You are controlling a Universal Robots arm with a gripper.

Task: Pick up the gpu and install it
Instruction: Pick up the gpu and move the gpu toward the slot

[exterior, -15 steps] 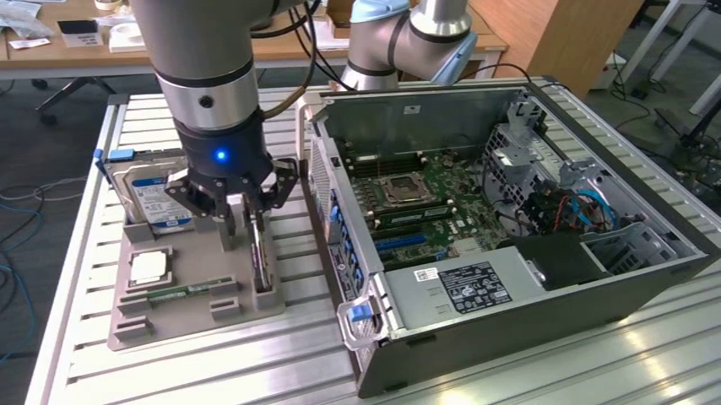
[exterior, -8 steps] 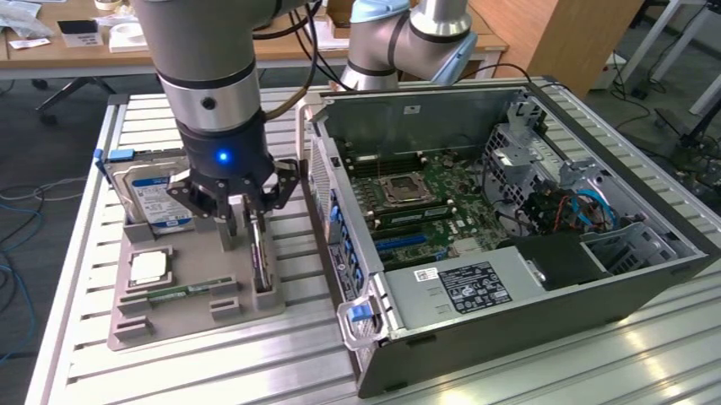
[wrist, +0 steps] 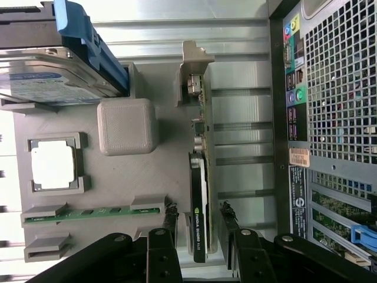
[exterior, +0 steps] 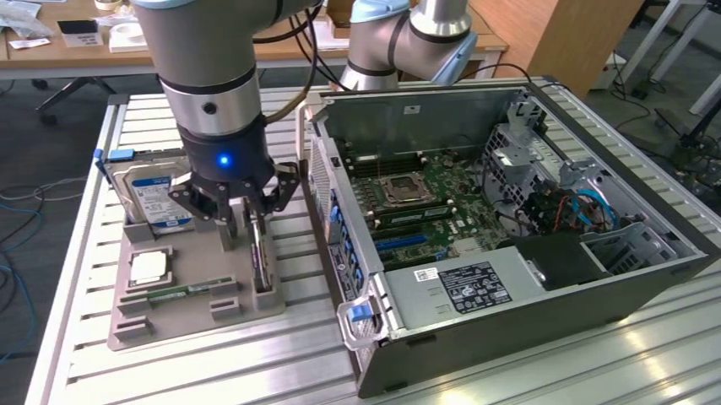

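gpu [wrist: 200, 177] seemingly upright on edge

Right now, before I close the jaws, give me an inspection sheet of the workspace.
Surface: slatted metal table, grey tray beside an open computer case.
Job's things: graphics card stands on edge in the tray, not yet lifted.
Clutter: hard drive, processor chip, memory stick in the tray.
Grippers: one gripper, open, straddling the graphics card with gaps either side.
Cables: blue and red wires inside the case; black cable along the arm.
Surroundings: second robot arm, wooden desks behind.
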